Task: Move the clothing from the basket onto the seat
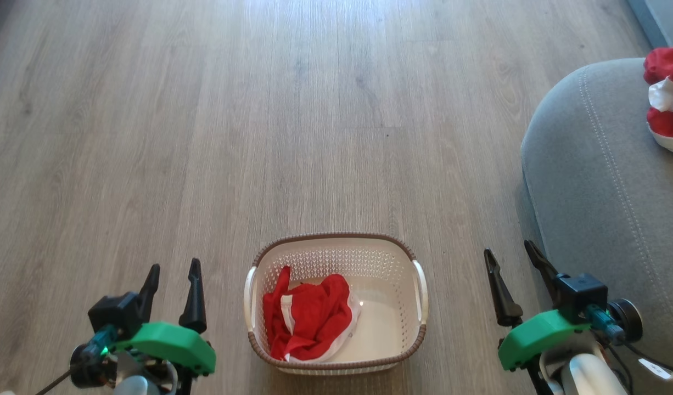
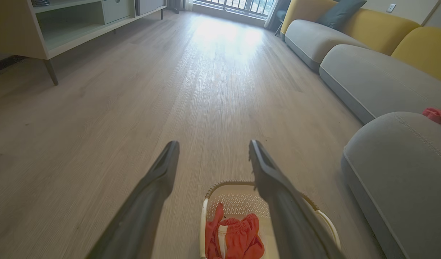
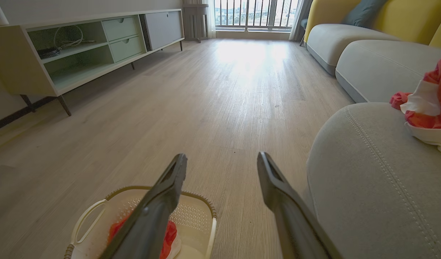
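Observation:
The cream basket (image 1: 394, 244) with its brown rim sits on the wooden floor between my arms. A crumpled red and white garment (image 1: 309, 318) lies in its left half; it shows too in the left wrist view (image 2: 235, 239) and the right wrist view (image 3: 170, 233). The grey seat (image 1: 600, 186) rises at the right, bearing another red and white garment (image 1: 666, 104) near the frame edge. My left gripper (image 1: 173, 280) is open and empty, left of the basket. My right gripper (image 1: 512, 263) is open and empty, between basket and seat.
A low pale cabinet (image 3: 80, 54) on thin legs stands along the left wall. More grey sofa cushions with yellow backs (image 2: 368, 39) line the right side. Wide bare wooden floor (image 1: 314, 109) stretches ahead toward a window with railings (image 3: 253, 14).

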